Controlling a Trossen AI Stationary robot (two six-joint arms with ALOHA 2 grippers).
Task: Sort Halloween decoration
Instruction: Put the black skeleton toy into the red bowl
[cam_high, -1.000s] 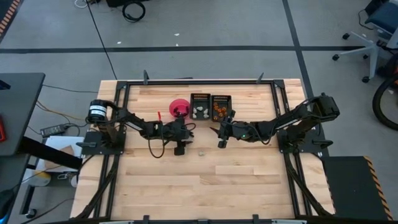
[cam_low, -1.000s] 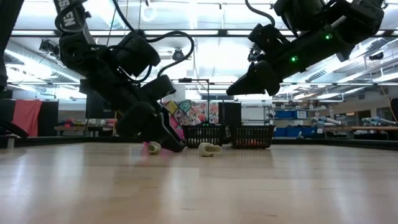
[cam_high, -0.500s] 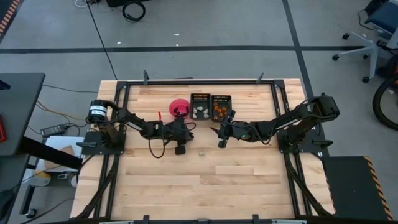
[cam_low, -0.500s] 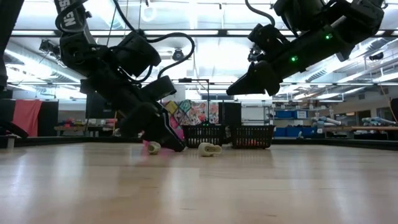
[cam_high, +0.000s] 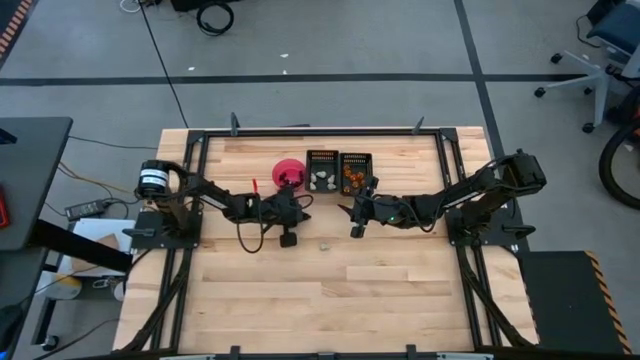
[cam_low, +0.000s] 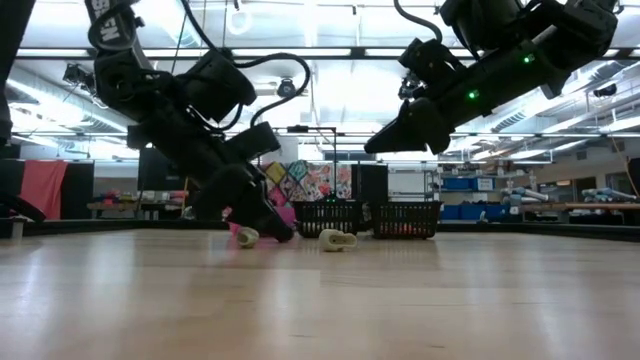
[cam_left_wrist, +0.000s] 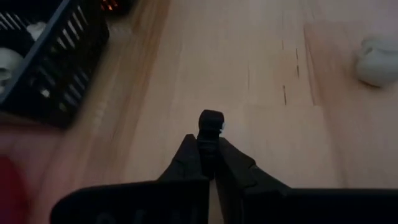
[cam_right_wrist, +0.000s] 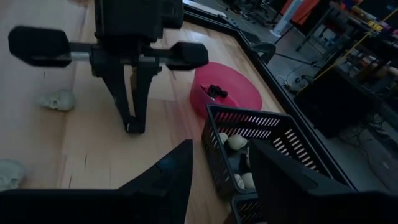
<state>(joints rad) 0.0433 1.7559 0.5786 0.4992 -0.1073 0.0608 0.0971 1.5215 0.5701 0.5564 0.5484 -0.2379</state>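
Observation:
My left gripper is shut on a small black trinket low over the wood, right of the pink bowl; the right wrist view shows it too. Another black piece lies in the bowl. Pale skull trinkets rest on the table. Two black trays hold pale and orange pieces. My right gripper hangs open and empty above the table, near the trays. My left gripper pinches the black trinket's near end between its two fingertips. The fingers slant down from the table's left side. The trinket sticks out beyond the tips, right at the table top; whether it is lifted clear, I cannot tell.
A black frame runs around the wooden table top. One pale skull lies alone toward the table's middle. Bare wood stretches toward the near edge. Beyond the table's far edge the low view shows shelves and room clutter.
My left gripper has shut its fingers while staying in place low over the table. My right arm has kept still.

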